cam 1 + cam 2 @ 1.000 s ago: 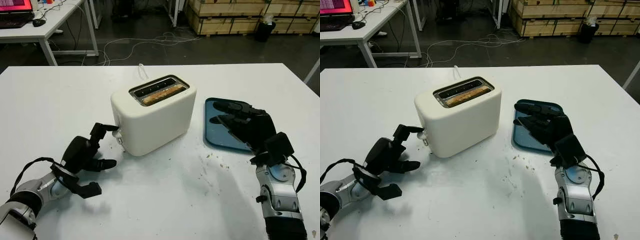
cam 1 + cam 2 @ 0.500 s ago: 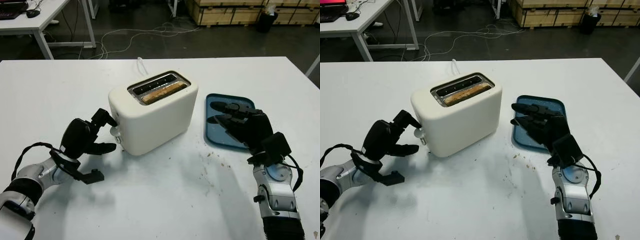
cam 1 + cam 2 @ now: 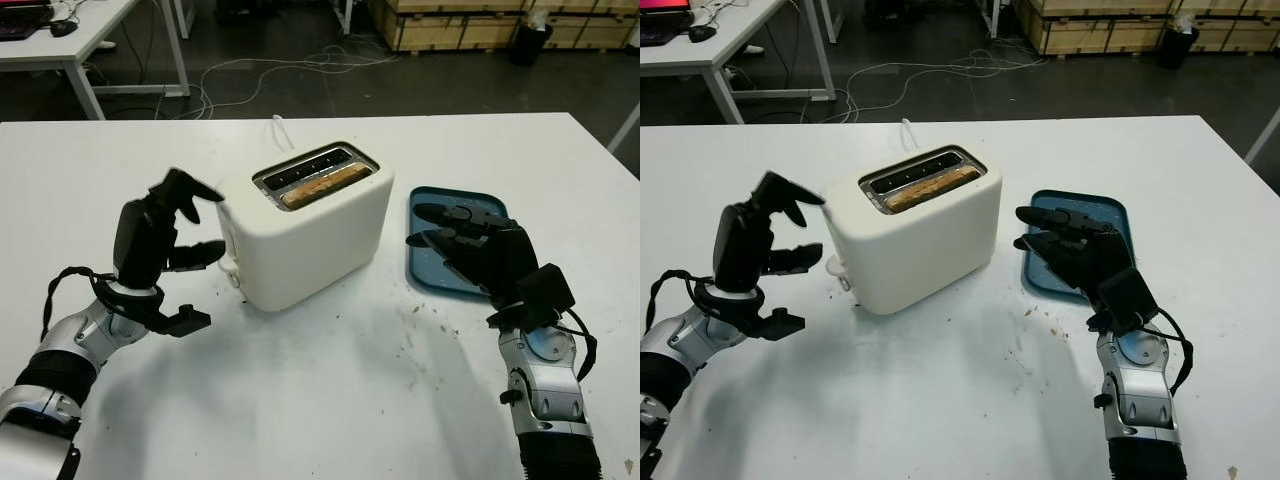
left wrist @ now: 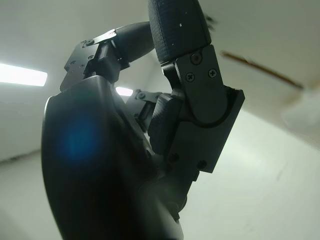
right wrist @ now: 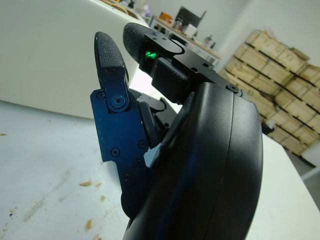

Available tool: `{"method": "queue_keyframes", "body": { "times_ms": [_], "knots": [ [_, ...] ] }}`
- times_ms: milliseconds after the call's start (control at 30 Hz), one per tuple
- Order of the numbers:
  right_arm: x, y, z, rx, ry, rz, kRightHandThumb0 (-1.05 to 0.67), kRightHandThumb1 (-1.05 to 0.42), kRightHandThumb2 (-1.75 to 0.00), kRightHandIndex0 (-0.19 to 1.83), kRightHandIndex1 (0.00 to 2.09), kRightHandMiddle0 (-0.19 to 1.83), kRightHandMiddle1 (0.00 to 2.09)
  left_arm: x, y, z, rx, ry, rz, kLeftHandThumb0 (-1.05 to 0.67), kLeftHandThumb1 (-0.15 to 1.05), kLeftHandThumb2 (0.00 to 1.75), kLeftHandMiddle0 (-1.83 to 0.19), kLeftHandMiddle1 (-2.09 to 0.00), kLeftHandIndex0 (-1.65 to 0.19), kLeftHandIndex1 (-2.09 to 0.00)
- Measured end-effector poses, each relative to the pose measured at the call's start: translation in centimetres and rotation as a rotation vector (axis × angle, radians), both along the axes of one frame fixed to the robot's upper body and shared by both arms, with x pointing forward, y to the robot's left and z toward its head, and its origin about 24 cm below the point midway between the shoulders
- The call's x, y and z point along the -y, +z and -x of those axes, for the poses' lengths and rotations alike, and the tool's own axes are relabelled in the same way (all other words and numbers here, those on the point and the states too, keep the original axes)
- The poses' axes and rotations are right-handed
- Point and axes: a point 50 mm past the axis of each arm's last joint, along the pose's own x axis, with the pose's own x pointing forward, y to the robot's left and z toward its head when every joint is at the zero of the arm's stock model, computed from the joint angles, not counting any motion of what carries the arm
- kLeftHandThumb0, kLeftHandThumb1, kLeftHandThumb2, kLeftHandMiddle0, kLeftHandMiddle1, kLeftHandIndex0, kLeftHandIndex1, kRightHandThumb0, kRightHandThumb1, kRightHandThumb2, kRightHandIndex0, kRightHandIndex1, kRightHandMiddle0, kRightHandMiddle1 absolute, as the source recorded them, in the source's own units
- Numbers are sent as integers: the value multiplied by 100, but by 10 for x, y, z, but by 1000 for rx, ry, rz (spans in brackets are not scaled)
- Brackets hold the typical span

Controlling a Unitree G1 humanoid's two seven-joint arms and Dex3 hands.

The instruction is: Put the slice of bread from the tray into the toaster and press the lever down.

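Observation:
The white toaster (image 3: 305, 235) stands mid-table with the slice of bread (image 3: 322, 187) sunk in its near slot. A small lever knob (image 3: 233, 270) sticks out low on its left end. My left hand (image 3: 195, 240) is raised beside that end, above the knob and apart from it, nearly closed. Over the blue tray (image 3: 455, 192), right of the toaster, hovers my right hand (image 3: 465, 240), open and holding nothing; the tray's bare floor (image 3: 425, 262) carries no bread. In the right wrist view the toaster's wall (image 5: 50, 50) stands beyond the fingers (image 5: 112, 65).
Crumbs (image 3: 415, 320) are scattered on the white table between toaster and tray. The toaster's white cord (image 3: 283, 135) runs off the far edge. Beyond are a dark floor with cables, a desk at back left and wooden crates at back right.
My left hand has lifted from the lever knob and drawn up and to the left, fingers now raised. The right hand stays over the tray.

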Motion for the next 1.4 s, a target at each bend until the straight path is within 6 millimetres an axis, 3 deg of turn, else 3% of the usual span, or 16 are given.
{"method": "queue_keyframes", "body": {
  "times_ms": [100,300,500,700,933,1100,1233,1400],
  "knots": [
    [0,-3,-2,-7,-6,-2,-52,-92,-12,84,66,102,0,-8,0,0,-56,28,55,-104,92,66,-77,-175,-54,-139],
    [5,0,-11,20,-60,-24,-48,-92,-12,84,63,101,0,-24,-12,-3,-244,221,110,-105,92,69,-98,-175,-58,-172],
    [19,5,-20,44,-136,-57,-46,-92,-10,85,63,102,0,-27,-18,-2,-379,349,138,-105,92,72,-120,-175,-79,-175],
    [35,4,-28,28,-206,-29,-46,-92,-6,89,58,103,1,-37,-24,-1,-566,411,-14,-105,92,79,-154,-175,-122,-175],
    [52,4,-34,0,-232,19,-40,-92,-5,89,51,102,0,-57,-20,-3,-666,477,-203,-105,92,85,-157,-175,-146,-175],
    [59,9,-38,-16,-196,105,-46,-92,-4,91,44,102,0,-67,-1,-15,-681,491,-314,-105,92,84,-157,-175,-154,-175],
    [62,14,-40,-17,-176,160,-48,-92,-3,96,39,103,0,-71,8,-22,-670,501,-347,-105,92,85,-157,-175,-155,-175],
    [60,14,-41,-24,-143,166,-48,-92,-3,101,37,105,1,-67,6,-26,-647,469,-344,-105,92,85,-157,-175,-149,-175]
  ]
}}
